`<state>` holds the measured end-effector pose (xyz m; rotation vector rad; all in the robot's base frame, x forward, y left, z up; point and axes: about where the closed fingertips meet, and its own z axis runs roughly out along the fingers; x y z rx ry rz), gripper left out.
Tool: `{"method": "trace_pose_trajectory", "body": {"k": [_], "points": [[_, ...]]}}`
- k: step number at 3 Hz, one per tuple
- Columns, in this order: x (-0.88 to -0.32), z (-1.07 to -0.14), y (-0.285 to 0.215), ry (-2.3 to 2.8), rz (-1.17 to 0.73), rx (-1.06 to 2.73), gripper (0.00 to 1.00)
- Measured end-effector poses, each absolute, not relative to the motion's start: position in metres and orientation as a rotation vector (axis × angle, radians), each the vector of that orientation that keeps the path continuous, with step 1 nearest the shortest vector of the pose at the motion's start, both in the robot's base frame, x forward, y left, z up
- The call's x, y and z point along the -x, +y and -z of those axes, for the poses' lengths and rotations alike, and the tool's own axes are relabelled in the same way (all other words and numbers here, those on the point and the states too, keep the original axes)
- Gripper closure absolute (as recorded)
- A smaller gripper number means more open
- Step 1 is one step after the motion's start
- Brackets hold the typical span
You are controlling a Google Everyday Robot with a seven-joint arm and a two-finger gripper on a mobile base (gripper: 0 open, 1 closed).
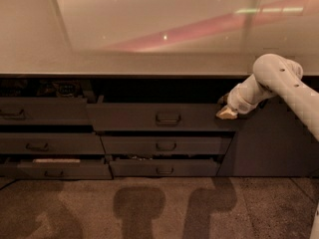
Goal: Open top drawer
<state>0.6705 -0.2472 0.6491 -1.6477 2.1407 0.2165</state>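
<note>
The top drawer [129,117] is the widest dark grey front in the middle column, with a small loop handle [168,117] at its centre. It stands pulled out from under the counter, with a dark gap above it. My gripper [227,112] is at the drawer front's right end, against its upper right corner and well right of the handle. The white arm [279,76] reaches in from the right edge of the view.
Below the top drawer sit a middle drawer [162,145] and a bottom drawer [164,168], the bottom one slightly out. A left column of drawers [45,111] has its top one out, with items behind it. A pale countertop [149,63] overhangs everything. Brown carpet [149,208] lies in front.
</note>
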Motion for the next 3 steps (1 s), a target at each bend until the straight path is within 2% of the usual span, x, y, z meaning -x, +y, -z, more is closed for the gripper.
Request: {"method": "trace_pose_trajectory", "body": {"k": [3], "points": [[-0.6584, -0.6452, -0.2494, 2.136, -0.211, 1.672, 1.00]]}}
